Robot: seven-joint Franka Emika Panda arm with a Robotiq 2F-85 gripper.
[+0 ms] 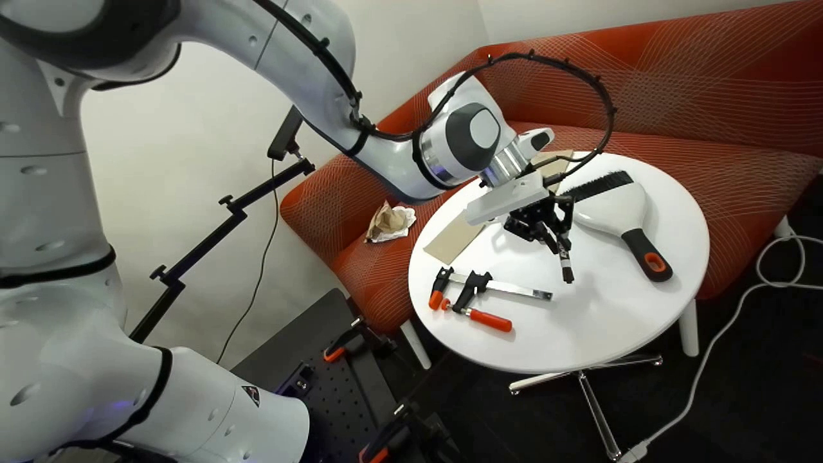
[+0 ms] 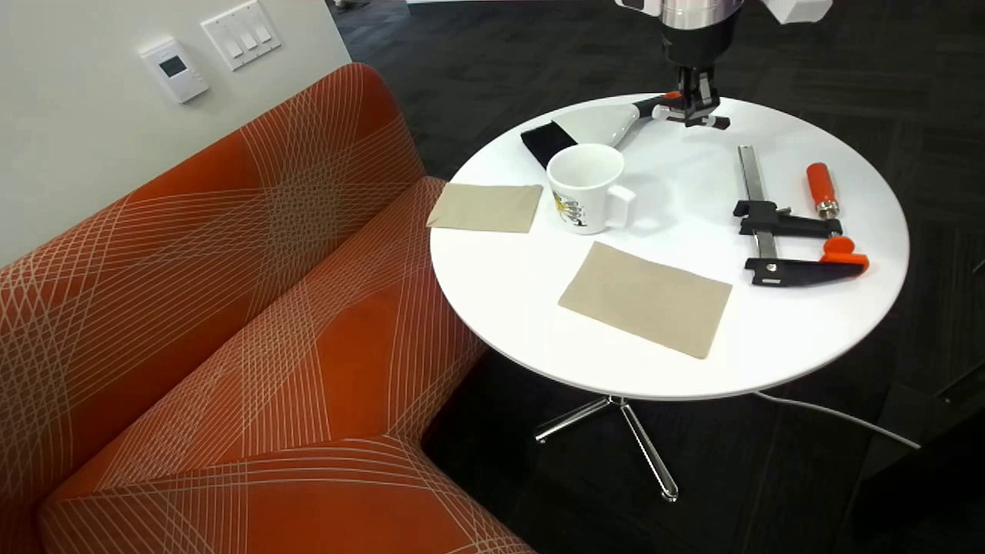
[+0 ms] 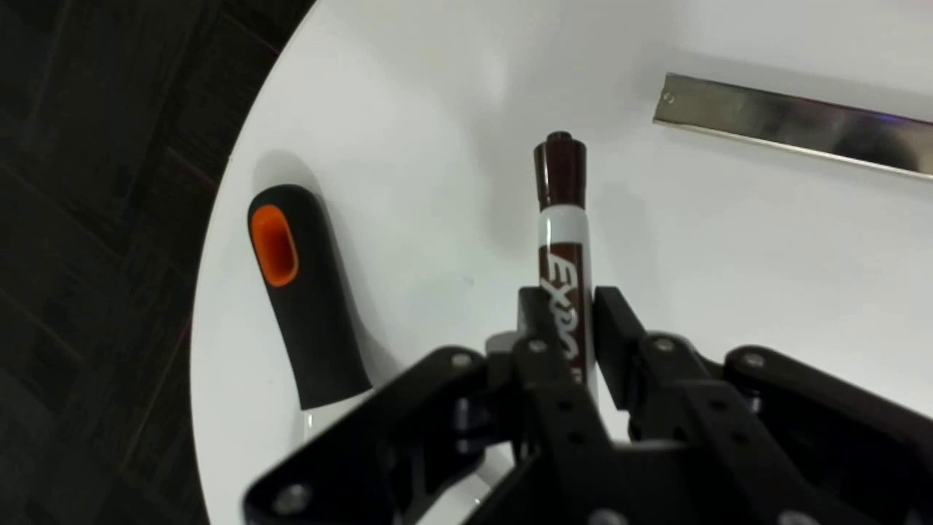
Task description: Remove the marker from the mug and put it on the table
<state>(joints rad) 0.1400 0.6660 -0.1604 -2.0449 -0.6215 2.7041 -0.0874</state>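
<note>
My gripper (image 3: 571,310) is shut on a marker with a dark brown cap and a white body (image 3: 565,226). The capped end sticks out past the fingertips. In both exterior views the gripper (image 1: 558,239) (image 2: 698,114) holds the marker (image 1: 566,262) (image 2: 719,122) over the round white table (image 1: 598,341) (image 2: 831,331). The marker's shadow lies apart from it in the wrist view; the exact gap to the table is hard to judge. The white mug (image 2: 586,196) stands upright on the table, away from the gripper. In the remaining exterior view the mug is mostly hidden behind the gripper.
A white brush with black handle (image 1: 643,254) (image 2: 596,123) (image 3: 310,321) lies beside the gripper. A bar clamp with red-orange parts (image 1: 476,286) (image 2: 762,223) (image 3: 787,124) lies on the other side. Tan flat pieces (image 2: 646,300) lie near the mug. A red-orange sofa (image 2: 231,323) borders the table.
</note>
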